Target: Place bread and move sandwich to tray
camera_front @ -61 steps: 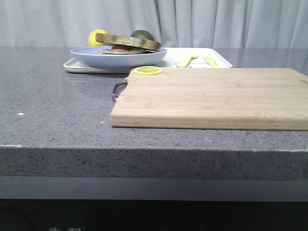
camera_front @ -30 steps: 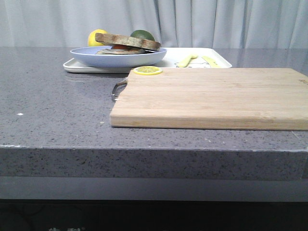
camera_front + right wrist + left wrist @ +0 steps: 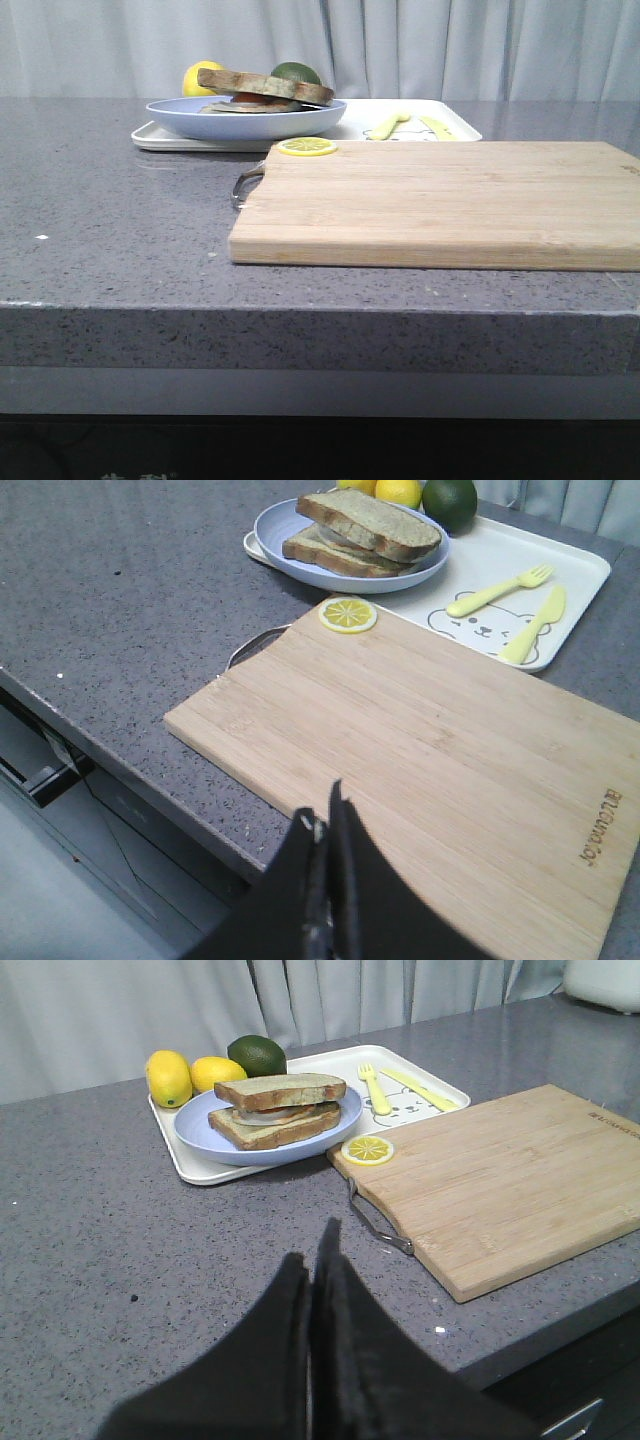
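2 jobs look done: bread (image 3: 282, 1090) tops the sandwich (image 3: 275, 1120), plate sits on tray (image 3: 580, 575). Both grippers, left (image 3: 315, 1290) and right (image 3: 325, 855), clenched empty.

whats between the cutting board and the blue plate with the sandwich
A lemon slice sits on the cutting board corner nearest the blue plate; beyond it only the tray rim, seen in the right wrist view.

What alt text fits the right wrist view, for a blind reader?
The closed sandwich sits on a blue plate on the white tray. Nearer lies a wooden cutting board with a lemon slice; the shut right gripper hangs above it.
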Robot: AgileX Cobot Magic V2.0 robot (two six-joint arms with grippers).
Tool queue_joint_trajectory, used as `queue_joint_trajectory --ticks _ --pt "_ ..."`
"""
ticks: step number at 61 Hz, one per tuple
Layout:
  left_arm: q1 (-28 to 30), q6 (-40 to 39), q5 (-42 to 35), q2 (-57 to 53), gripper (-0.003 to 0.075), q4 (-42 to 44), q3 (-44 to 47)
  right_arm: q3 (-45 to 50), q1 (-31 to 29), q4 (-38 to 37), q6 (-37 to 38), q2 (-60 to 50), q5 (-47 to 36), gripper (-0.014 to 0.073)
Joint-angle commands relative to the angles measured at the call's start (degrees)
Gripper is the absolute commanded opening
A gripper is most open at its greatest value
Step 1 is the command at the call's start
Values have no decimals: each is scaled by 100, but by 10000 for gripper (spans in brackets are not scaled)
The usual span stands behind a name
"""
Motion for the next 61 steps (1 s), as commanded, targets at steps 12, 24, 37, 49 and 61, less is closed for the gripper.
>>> queue_joint_trajectory --ticks 12,24,37,49,61 --pt "-12 -8 -683 -166 -20 -135 81 -149 -26 78 -5 34 -391 -71" --pt "735 -8 -961 -657 -20 -147 708 -149 -26 78 -5 34 -391 -71" --pt "1014 -865 -1690 -863 -20 367 1294 -149 -26 78 -5 34 -391 -71" --pt "1002 -2668 -2288 -1280 -20 1756 2209 -149 -26 78 -5 34 -391 -71" --pt "1117 -2668 -3314 -1647 -20 1759 3263 -149 -26 78 -5 34 -391 -71"
